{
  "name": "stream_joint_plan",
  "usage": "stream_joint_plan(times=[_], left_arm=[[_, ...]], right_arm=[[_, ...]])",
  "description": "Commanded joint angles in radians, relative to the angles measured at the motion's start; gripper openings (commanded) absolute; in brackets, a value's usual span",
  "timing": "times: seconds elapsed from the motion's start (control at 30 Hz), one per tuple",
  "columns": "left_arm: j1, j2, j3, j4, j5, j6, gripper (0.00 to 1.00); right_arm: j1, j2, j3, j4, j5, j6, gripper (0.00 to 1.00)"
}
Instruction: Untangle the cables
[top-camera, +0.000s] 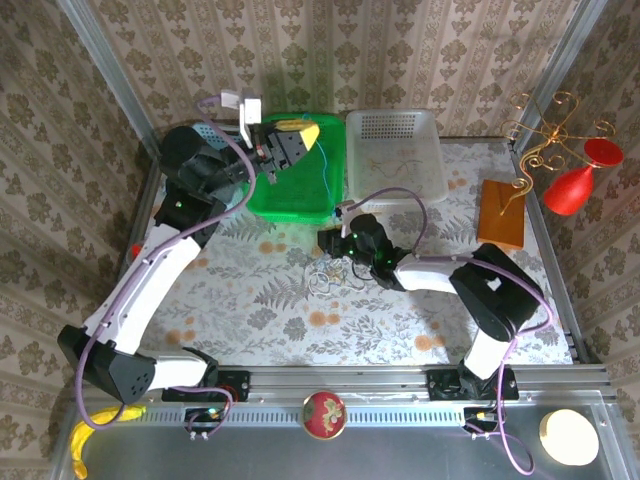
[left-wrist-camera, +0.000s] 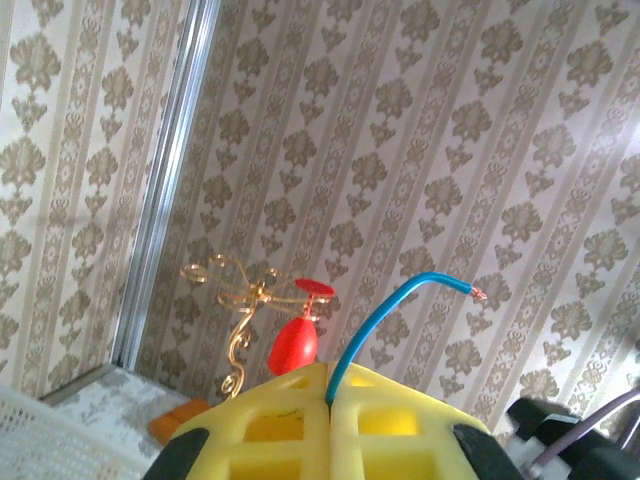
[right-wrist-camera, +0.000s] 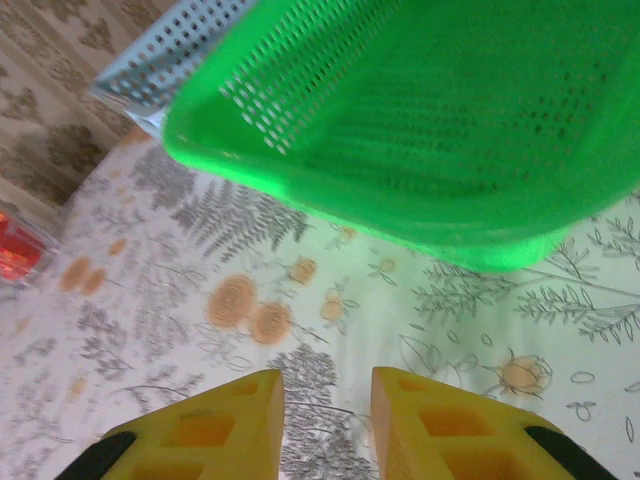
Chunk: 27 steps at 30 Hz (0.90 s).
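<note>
The job looks partly done: a tan cord (top-camera: 385, 160) lies in the white basket (top-camera: 395, 125) at upper centre of the top view, while a small knot of pale cords (top-camera: 325, 278) sits mid-frame on the tablecloth (top-camera: 250, 300), not yet parted. The left gripper (left-wrist-camera: 330, 425), raised over the green basket (top-camera: 290, 205), has its fingers pressed together on the blue cable (left-wrist-camera: 385, 320), whose bare end curls up and right. The right gripper (right-wrist-camera: 327, 390) stands parted, holding nothing, near the knot
</note>
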Motion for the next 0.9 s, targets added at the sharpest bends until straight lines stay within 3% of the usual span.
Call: stream_joint_plan(times=[0.0, 0.37, 0.47, 0.7, 0.87], left_arm=[[-0.001, 0.015, 0.091, 0.026, 0.0, -0.052, 0.0], [0.063, 0.065, 0.29, -0.05, 0.008, -0.02, 0.0], [0.118, 0.072, 0.319, -0.08, 0.004, 0.004, 0.0], [0.218, 0.073, 0.32, -0.208, -0.037, 0.126, 0.0], [0.303, 0.084, 0.275, -0.236, -0.071, 0.172, 0.0]], right_arm=[[0.003, 0.058, -0.022, 0.086, 0.078, 0.048, 0.28], [0.006, 0.104, -0.156, 0.186, 0.149, 0.144, 0.28], [0.006, 0.083, -0.183, 0.195, 0.145, 0.154, 0.3], [0.007, -0.065, -0.191, 0.068, 0.115, 0.147, 0.5], [0.006, -0.197, -0.168, -0.07, 0.097, 0.127, 0.59]])
